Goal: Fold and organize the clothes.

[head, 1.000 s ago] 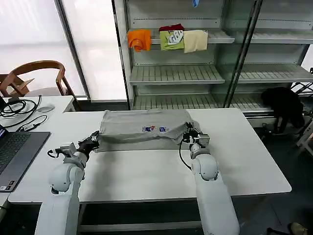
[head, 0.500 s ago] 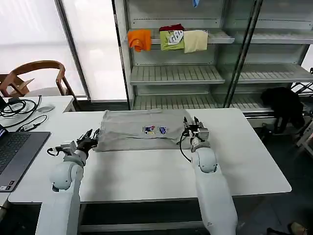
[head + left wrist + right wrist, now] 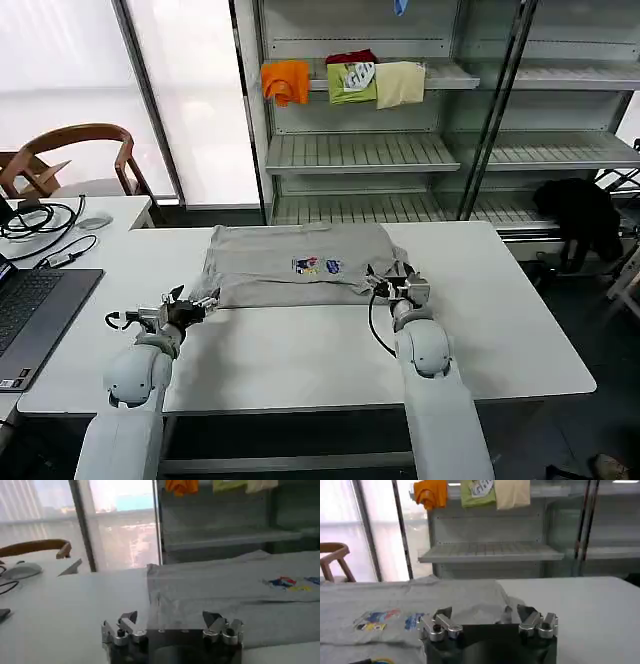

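Note:
A light grey shirt [image 3: 296,262] lies folded into a wide band at the middle of the white table [image 3: 300,350], its small multicoloured chest print [image 3: 318,265] facing up. My left gripper [image 3: 185,308] stands open just off the shirt's near left corner, with nothing between its fingers. In the left wrist view the shirt [image 3: 225,590] reaches right up to the gripper. My right gripper [image 3: 395,283] is open at the near right corner. In the right wrist view the gripper [image 3: 485,614] has a bunched fold of the shirt [image 3: 420,600] just ahead.
A laptop [image 3: 30,310], cables and a mouse [image 3: 93,221] sit on the side desk at the left. Behind the table a metal shelf [image 3: 400,150] carries orange, green, red and cream folded garments [image 3: 345,80]. A black bundle [image 3: 578,215] sits at the right.
Both grippers have drawn back from the shirt's near edge toward me. The right one had reached forward over the corner half a second ago. The shirt lies still.

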